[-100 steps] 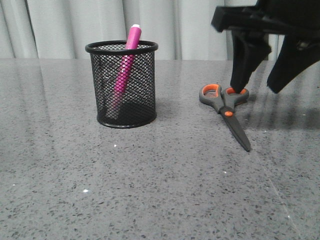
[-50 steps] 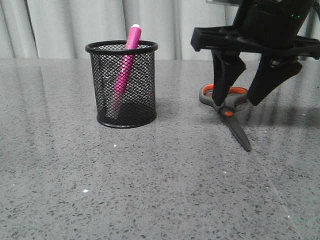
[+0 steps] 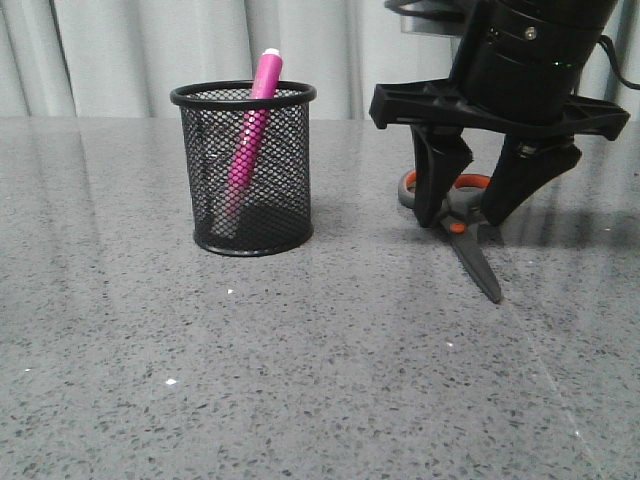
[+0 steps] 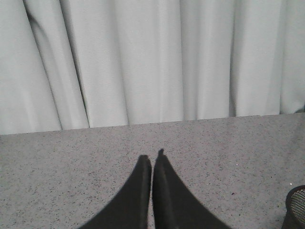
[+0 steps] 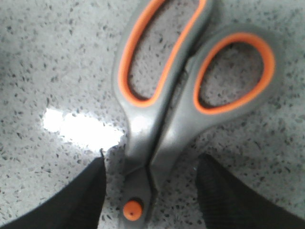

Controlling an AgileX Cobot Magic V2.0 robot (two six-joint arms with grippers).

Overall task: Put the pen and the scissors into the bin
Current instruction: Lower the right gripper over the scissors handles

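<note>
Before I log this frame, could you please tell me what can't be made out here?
- Front view: scissors handles partly hidden behind the right gripper.
- Right wrist view: blades cut off by the edge.
- Left wrist view: bin only a corner, cut off.
- Pen tip: blurred by mesh.

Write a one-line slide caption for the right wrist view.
Open right gripper straddles the closed scissors near their orange pivot, flat on the speckled table.

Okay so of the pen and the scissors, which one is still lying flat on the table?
The grey, orange-lined scissors, flat on the speckled table between the right tool's open fingers. The magenta pen stands inside the black mesh bin.
</note>
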